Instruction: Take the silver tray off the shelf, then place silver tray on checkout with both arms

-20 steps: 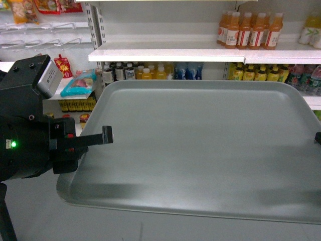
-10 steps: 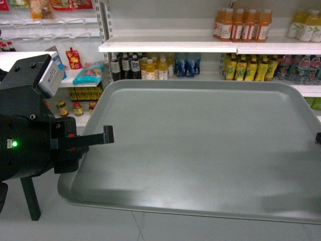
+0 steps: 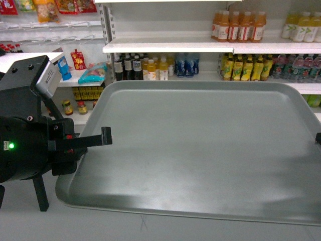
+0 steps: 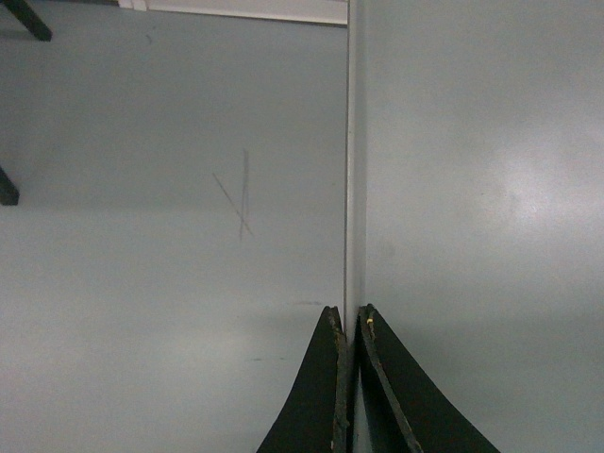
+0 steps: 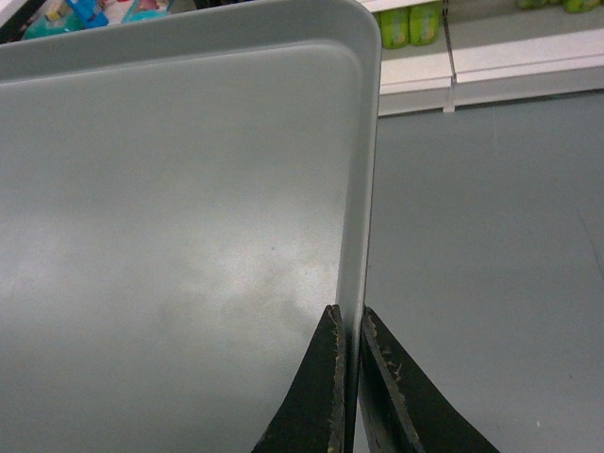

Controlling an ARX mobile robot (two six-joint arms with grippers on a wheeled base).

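Note:
The silver tray (image 3: 200,145) hangs level in the air in front of me, held by both side rims. My left gripper (image 3: 106,138) is shut on its left rim; the left wrist view shows the fingertips (image 4: 350,319) pinching the thin rim, with the silver tray (image 4: 472,189) on the right and floor on the left. Only a black tip of my right gripper (image 3: 318,138) shows at the frame's right edge. In the right wrist view that gripper (image 5: 351,319) is shut on the right rim of the silver tray (image 5: 170,236). The shelf (image 3: 165,47) stands behind the tray. The checkout is partly in view at the left.
Store shelves with orange juice bottles (image 3: 238,26) and dark and yellow bottles (image 3: 150,65) fill the background. Snack packets (image 3: 47,7) hang at the upper left. A black stand leg (image 3: 40,193) rises from the grey floor (image 5: 491,236) at the lower left.
The shelves behind have grown smaller in the head view, and a black stand leg has moved to the right. The tray and both grippers keep their places in the view.

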